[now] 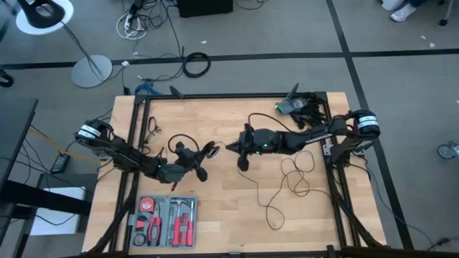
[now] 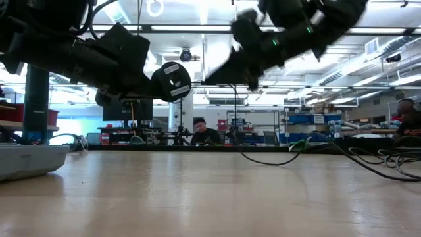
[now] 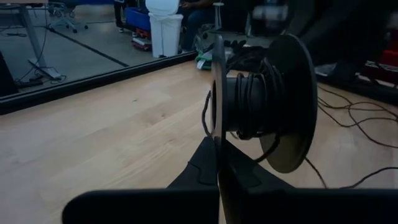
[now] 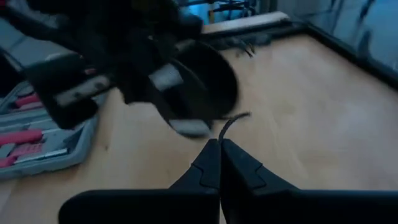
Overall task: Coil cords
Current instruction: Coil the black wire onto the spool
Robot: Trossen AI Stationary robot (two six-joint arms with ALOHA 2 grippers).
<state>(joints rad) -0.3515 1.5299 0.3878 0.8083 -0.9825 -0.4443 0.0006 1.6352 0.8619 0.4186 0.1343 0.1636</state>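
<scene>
Black cord [image 1: 290, 179] – loose loops, wood tabletop [image 1: 229, 229]

Cord-wound spool [image 3: 264, 102] in closed left pincer [image 3: 217, 158]

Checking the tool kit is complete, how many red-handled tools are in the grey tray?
At least 3 seen from above: red-handled pliers left, red-handled tools right, in the grey plastic tool tray at the table's near-left. Others may be hidden.
</scene>
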